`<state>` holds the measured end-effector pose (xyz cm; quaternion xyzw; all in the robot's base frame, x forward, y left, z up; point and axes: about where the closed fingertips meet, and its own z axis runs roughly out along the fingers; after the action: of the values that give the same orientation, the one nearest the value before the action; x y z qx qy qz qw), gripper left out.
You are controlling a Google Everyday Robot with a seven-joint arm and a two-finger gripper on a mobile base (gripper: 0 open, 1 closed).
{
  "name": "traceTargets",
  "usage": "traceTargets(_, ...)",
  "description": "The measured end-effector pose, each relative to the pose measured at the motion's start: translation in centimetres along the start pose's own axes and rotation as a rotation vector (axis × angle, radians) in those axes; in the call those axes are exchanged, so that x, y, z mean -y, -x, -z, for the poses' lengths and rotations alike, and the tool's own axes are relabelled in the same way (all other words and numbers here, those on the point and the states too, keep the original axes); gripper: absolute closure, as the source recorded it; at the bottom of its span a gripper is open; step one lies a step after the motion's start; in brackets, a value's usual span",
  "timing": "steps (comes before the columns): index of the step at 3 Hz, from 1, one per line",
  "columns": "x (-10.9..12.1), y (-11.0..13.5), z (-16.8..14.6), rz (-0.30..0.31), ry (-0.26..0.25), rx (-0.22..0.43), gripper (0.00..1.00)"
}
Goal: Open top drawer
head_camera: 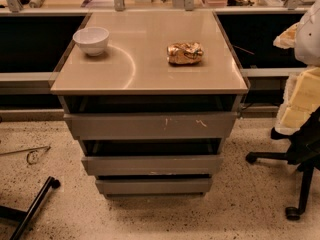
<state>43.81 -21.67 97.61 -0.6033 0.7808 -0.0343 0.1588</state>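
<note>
Bottom drawer (pixel 154 185) lies farthest; top drawer (pixel 150 125) sits just under the table (pixel 150 81) edge. Claw is in view at the right edge, open.

top drawer (pixel 150 126), grey front, pale scratches, gap above; gripper at the right edge

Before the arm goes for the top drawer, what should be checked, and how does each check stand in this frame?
1. Target found: top drawer, the widest front, with pale scratches: ok.
2. Grip spot: no handle; whether the dark gap above the front gives a hold: cannot tell.
3. Gripper lined up: it seems to sit at the right edge, far from the drawer: not ok.
4. Pull path: office chair stands to the right, off the path: ok.
5. Bowl and gold wrapper sit back from the front edge: ok.
</note>
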Motion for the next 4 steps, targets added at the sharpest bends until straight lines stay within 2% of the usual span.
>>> traceTargets(1,0.0,0.0,0.0,0.0,0.0,0.0,0.0)
traceTargets(2,-0.4,0.5,-3.0,0.016,0.06,0.033,0.0)
traceTargets(3,-1.8,2.1,-9.8,0.072,0.179,0.118,0.0)
traceTargets(4,-3.1,2.4,-16.5,0.106,0.299,0.219,0.0)
